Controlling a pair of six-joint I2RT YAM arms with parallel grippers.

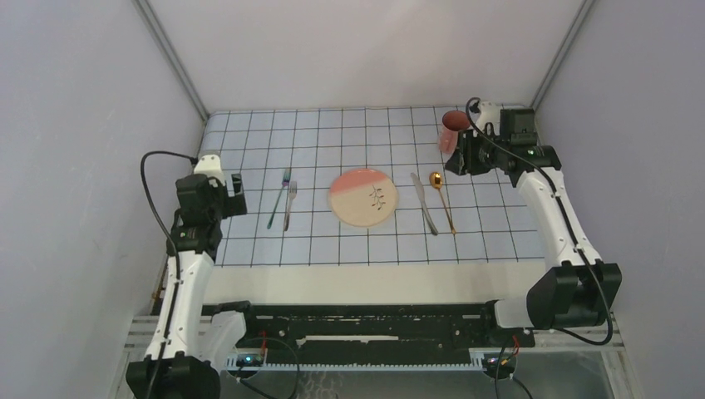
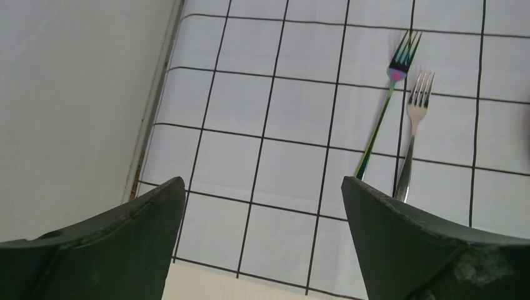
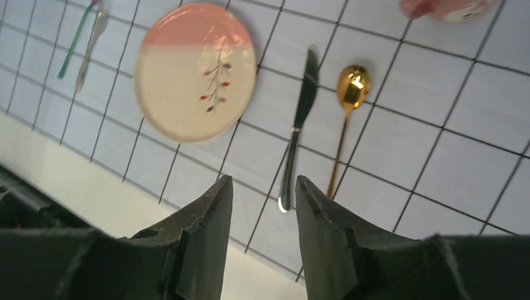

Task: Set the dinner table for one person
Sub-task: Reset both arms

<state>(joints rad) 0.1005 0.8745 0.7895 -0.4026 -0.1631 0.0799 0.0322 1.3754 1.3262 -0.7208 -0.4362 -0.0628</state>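
Pale walls enclose a cream-white bench (image 1: 349,283), which shows bare in a strip at 6 o'clock of the gridded pale-blue cloth (image 1: 249,133) laid on it. At the cloth's centre sits a pink-and-cream plate (image 1: 363,197). At the plate's 9 o'clock lie an iridescent fork (image 1: 278,199) and a silver fork (image 1: 289,206), side by side, tines toward 12 o'clock. At its 3 o'clock lie a knife (image 1: 423,204) and a gold spoon (image 1: 441,199) (just beside each other, not crossing). A pink cup (image 1: 453,131) sits at 2 o'clock. Left jaws: spread wide, holding nothing, above the cloth at 9 o'clock of the forks. Right jaws: parted, nothing between them, near the cup, at 12 o'clock of the knife and spoon.
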